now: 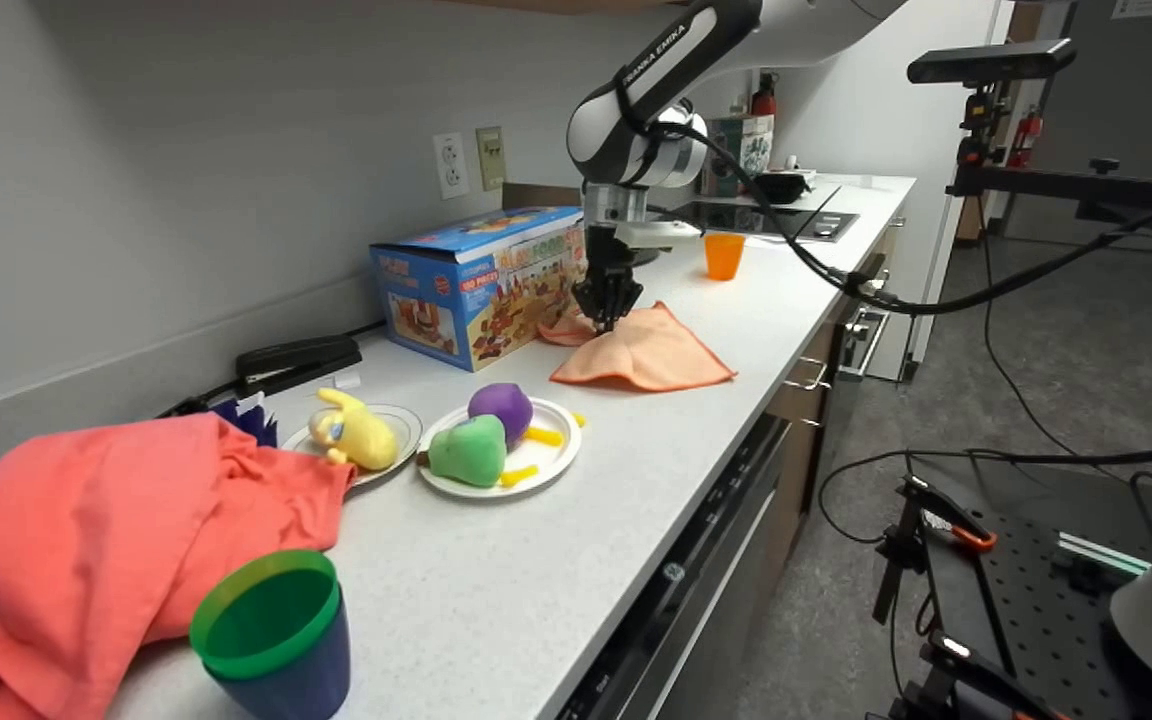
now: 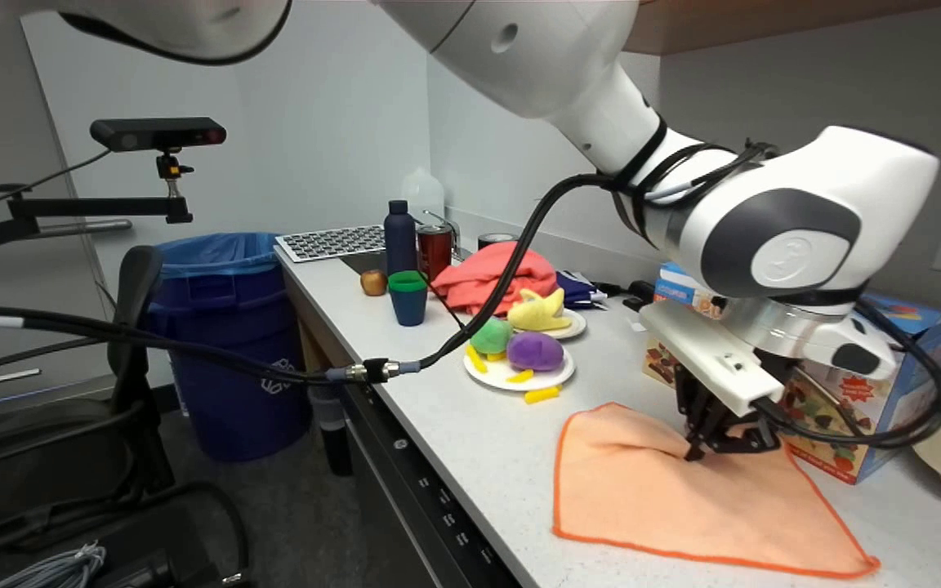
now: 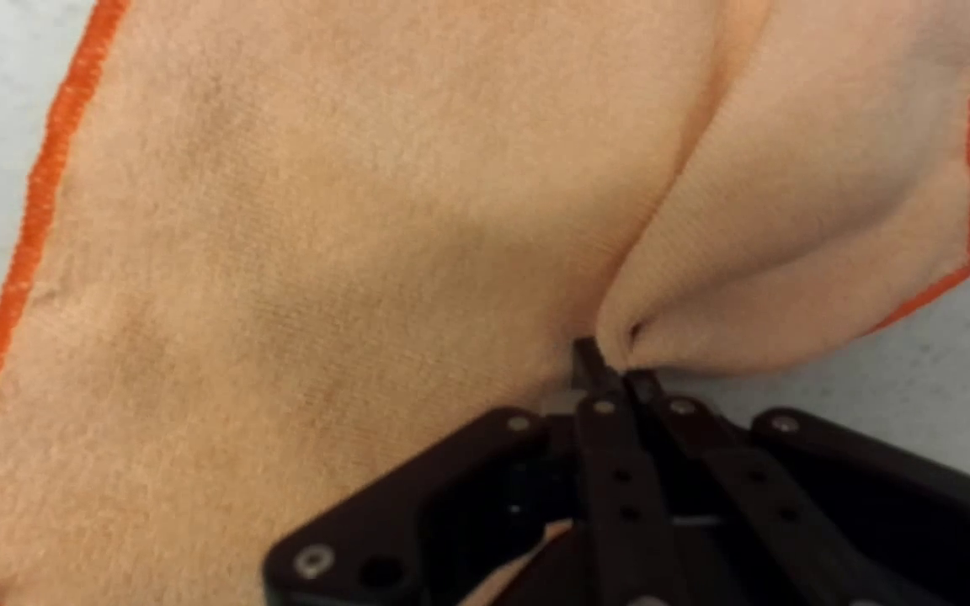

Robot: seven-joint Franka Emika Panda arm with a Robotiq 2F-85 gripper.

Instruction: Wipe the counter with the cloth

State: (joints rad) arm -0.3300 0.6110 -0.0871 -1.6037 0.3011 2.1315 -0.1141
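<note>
The arm (image 1: 681, 62) reads "FRANKA EMIKA"; "PLAY" shows on the blue box (image 1: 476, 290), "Start" on the black panel (image 1: 674, 572) at the front. Beside the box, a peach cloth (image 2: 666, 502) with an orange stitched edge lies creased on the counter (image 1: 456, 570), one fold pinched in the tool (image 3: 614, 369).

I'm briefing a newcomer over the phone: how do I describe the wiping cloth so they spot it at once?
On the long white counter, find the blue play-food box. Beside it, the gripper pinches a fold of the peach cloth, which lies mostly spread out. Its bright orange stitched edge sets it apart from the coral-red fabric bunched elsewhere on the counter.
</note>
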